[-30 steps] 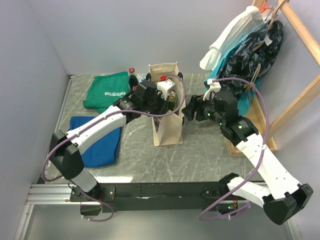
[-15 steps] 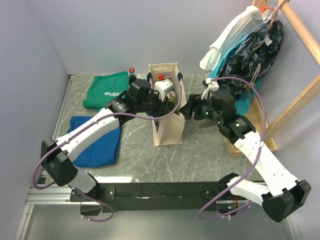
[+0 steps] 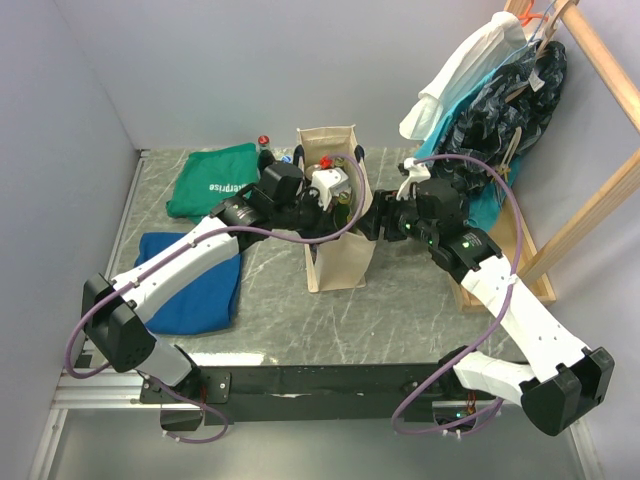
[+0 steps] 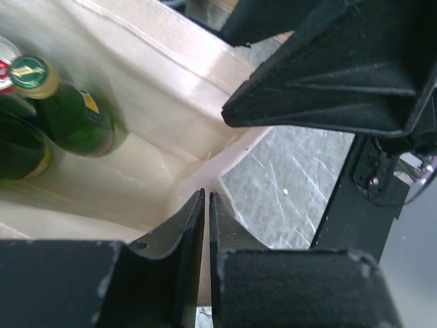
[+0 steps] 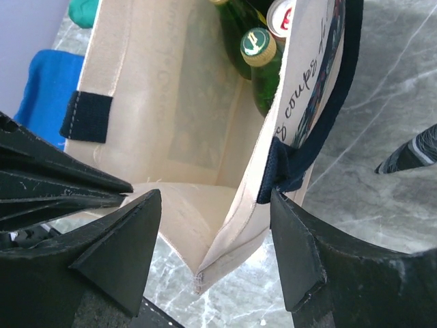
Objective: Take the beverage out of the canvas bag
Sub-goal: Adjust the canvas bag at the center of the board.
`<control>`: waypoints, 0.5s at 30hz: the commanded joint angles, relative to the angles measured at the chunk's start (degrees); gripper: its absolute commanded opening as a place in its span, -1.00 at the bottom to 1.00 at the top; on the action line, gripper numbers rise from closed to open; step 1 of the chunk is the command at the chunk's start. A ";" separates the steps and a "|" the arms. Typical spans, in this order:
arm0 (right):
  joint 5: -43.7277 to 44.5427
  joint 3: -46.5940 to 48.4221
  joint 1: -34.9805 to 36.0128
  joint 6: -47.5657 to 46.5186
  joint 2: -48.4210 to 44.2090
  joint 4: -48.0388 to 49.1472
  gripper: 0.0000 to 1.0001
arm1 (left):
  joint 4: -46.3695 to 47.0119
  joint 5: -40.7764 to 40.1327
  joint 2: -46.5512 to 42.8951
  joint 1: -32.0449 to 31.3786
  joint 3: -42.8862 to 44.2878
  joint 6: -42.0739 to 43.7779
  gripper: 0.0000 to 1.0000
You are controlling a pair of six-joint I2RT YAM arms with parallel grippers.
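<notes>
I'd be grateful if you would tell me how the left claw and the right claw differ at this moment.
The left claw is pinched shut on the rim of the canvas bag; the right claw stands wide open. The left claw holds fabric; the right claw only straddles the bag's corner. Both sit at the bag's mouth.

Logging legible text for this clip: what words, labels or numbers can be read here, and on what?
"enterprise": white print on the green cloth, upside down in the top view.
"coups": cursive on the bag, on its outer side; the words after it cannot be read.
Bottle cap and can: markings too blurred to read.
</notes>
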 commanded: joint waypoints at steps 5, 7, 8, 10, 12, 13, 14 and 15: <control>-1.40 -0.04 0.02 -1.27 -0.73 -4.13 0.43 | -3.16 3.23 0.49 -1.12 -0.33 1.71 -0.74; -1.67 0.05 0.02 -1.79 -0.73 -5.28 0.43 | -3.51 3.49 0.49 -1.20 -0.24 1.89 -0.75; -1.75 0.05 0.11 -1.88 -0.82 -6.06 0.43 | -3.60 3.15 0.75 -1.38 -0.24 1.80 -0.75; -1.93 -0.12 0.11 -2.32 -1.00 -6.86 0.43 | -3.95 2.53 0.92 -1.64 -0.33 1.89 -0.75; -2.02 0.05 0.11 -2.76 -1.00 -8.18 0.43 | -4.74 1.48 1.36 -1.91 -0.33 1.80 -0.75; -2.02 0.14 0.02 -3.11 -1.00 -8.70 0.43 | -4.92 1.13 1.37 -2.00 -0.42 1.80 -0.77; -2.02 0.14 0.02 -3.37 -1.00 -9.58 0.43 | -5.01 0.95 1.54 -2.00 -0.42 1.89 -0.77; -2.02 0.14 0.11 -3.55 -0.91 -9.94 0.43 | -4.83 0.25 1.54 -2.08 -0.59 1.89 -0.77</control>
